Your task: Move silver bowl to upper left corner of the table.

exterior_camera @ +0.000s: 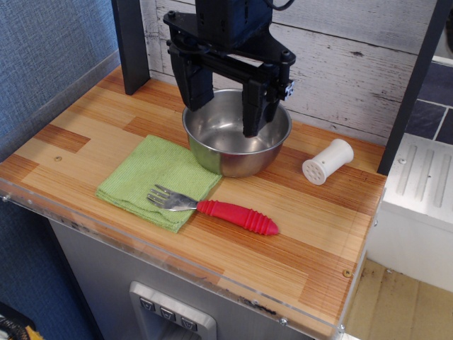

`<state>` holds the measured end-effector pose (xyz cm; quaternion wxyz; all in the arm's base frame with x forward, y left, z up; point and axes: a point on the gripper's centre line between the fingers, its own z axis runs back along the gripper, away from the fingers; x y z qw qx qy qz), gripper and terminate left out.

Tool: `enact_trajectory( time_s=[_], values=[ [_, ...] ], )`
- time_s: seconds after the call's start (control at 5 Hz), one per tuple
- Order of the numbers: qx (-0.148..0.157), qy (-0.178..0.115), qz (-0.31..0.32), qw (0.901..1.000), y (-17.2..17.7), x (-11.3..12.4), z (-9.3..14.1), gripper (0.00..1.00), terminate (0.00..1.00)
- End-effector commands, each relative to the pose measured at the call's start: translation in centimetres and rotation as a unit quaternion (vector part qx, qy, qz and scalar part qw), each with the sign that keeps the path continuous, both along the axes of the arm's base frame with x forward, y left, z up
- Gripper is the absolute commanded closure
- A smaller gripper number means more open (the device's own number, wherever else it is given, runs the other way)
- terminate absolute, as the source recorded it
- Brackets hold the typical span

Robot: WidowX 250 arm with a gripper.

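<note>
**Over the Steel Bowl**

Near the back of the striped wood-plank counter (pixel 92 134), the round, shiny silver bowl (pixel 237 142) sits, its front edge touching a folded green woven cloth (pixel 156 180). The black gripper (pixel 225 106) hangs with jaws spread, both still above the bowl, neither inside. A fork with a ribbed red handle (pixel 212 207) lies across the cloth's corner. A white perforated cylinder (pixel 327 161) lies to the right.

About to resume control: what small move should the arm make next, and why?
Probably lower and close. The end effector looks open over the silver bowl, both fingers still above the rim, so nothing is gripped yet. The bowl sits mid-table beside the green cloth.
</note>
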<state>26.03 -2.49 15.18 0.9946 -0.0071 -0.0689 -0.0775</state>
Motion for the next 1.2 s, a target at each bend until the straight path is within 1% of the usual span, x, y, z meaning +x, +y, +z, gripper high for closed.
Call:
enact_trajectory(
  time_s=[0.0, 0.2, 0.4, 0.6, 0.8, 1.0],
  values=[
    [0.0, 0.0, 0.0, 1.0, 0.0, 0.0, 0.0, 0.0, 0.0],
    [0.049, 0.008, -0.046, 0.9977, -0.7, 1.9, -0.4, 0.0, 0.0],
    [0.076, -0.006, -0.082, 0.9937, -1.3, 3.3, -0.6, 0.0, 0.0],
    [0.113, -0.008, -0.119, 0.9863, -1.6, 4.9, -1.2, 0.0, 0.0],
    [0.151, -0.01, -0.147, 0.9775, -1.5, 6.2, -2.3, 0.0, 0.0],
    [0.163, -0.034, -0.151, 0.9745, -1.2, 6.7, -4.5, 0.0, 0.0]
  ],
)
